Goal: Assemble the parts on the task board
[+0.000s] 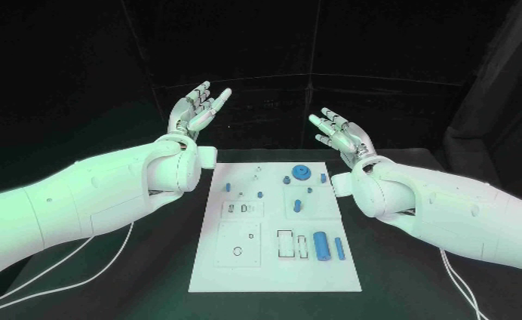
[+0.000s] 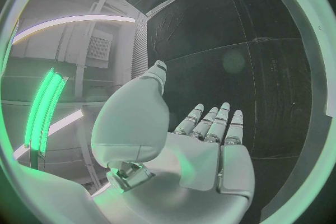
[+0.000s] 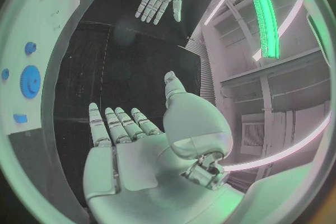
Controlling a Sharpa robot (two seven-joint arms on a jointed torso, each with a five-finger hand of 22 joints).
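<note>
Now step: not started, blue parts (image 1: 323, 244) lay on task board (image 1: 218, 275) | left hand (image 1: 197, 112) and right hand (image 1: 342, 133) were empty, fingers apart, up high | next: likely reach down, grab one part

So the black matte tabletop (image 1: 130, 260) has one thing sitting on it, a white rectangular task board (image 1: 218, 278), flat, pretty much dead centre, long side running away from the robot. Thin white cables (image 1: 66, 263) trail across the tabletop near its left corner, and more (image 1: 462, 282) on the right.
</note>
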